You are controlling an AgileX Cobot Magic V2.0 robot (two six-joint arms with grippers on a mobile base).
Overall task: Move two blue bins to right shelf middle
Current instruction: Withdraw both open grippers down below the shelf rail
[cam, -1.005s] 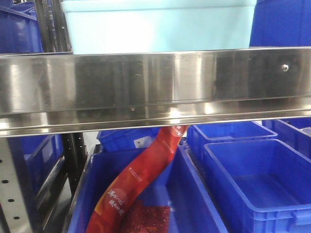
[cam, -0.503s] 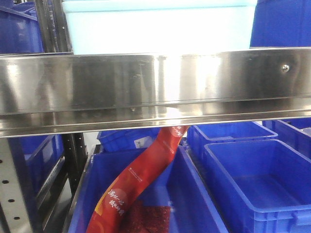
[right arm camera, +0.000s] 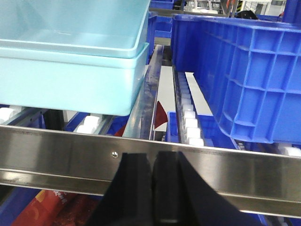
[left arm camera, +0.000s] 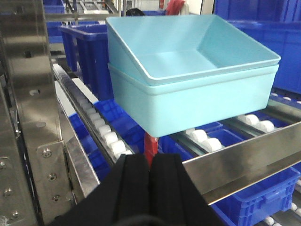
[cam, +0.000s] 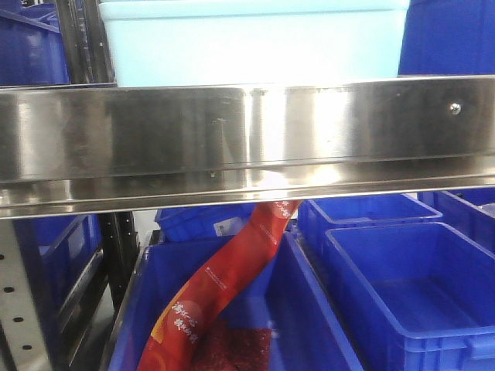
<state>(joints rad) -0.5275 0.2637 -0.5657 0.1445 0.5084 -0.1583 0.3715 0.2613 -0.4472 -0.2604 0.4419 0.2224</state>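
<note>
pale-blue bins (left arm camera: 193, 89) nested on rollers; both grippers' jaws closed, empty.

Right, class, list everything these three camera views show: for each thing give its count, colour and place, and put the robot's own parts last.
Pale blue bins: two, light cyan, nested one in the other on the roller shelf, the inner one tilted.
Shelf front rail: one, shiny steel, running across the front view below the bins.
Rollers: many, white, in rows along the shelf tracks.
Dark blue crates: several, royal blue, on the level below and beside the bins.
Red packet: one, red with pale lettering, leaning up out of a lower crate.
Shelf upright: one, steel with bolts, at the left.
Left pincer: black, shut, empty.
Right pincer: black, shut, empty.
</note>
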